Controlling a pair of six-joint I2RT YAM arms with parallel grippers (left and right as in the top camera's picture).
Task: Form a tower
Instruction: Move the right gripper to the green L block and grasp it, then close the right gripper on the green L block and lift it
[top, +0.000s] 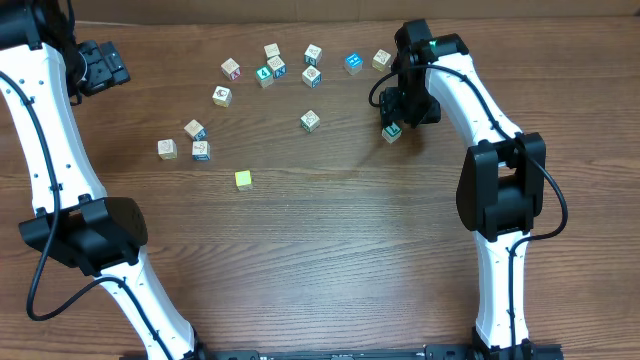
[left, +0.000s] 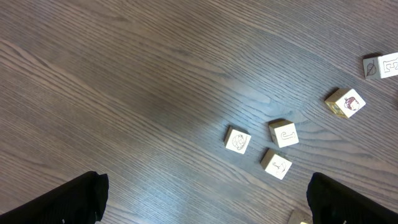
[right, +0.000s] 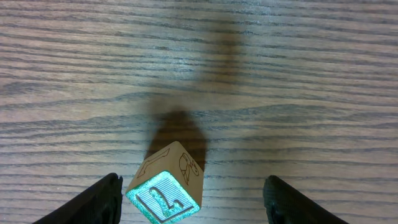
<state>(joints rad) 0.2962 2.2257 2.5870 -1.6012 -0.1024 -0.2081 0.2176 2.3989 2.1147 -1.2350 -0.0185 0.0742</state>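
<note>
Two black tools gape: left tool (left: 205, 194) over grained table (left: 124, 93), right tool (right: 191, 188) straddling a teal-faced pale wooden cube (right: 165, 190).

The right gripper (top: 394, 120) hangs just over a teal cube (top: 391, 132). Loose cubes (top: 311, 76) lie scattered to its left, a yellow cube (top: 243, 179) sits apart, and the left gripper (top: 115, 66) is far off.

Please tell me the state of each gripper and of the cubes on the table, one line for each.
left gripper: open wide, nothing between its fingers.
right gripper: open, one finger on either side of the teal-faced cube.
teal-faced cube: not gripped, turned askew to the fingers; cannot tell whether another cube is under it.
yellow cube: lying alone.
loose cubes: scattered, none stacked in the overhead view.
</note>
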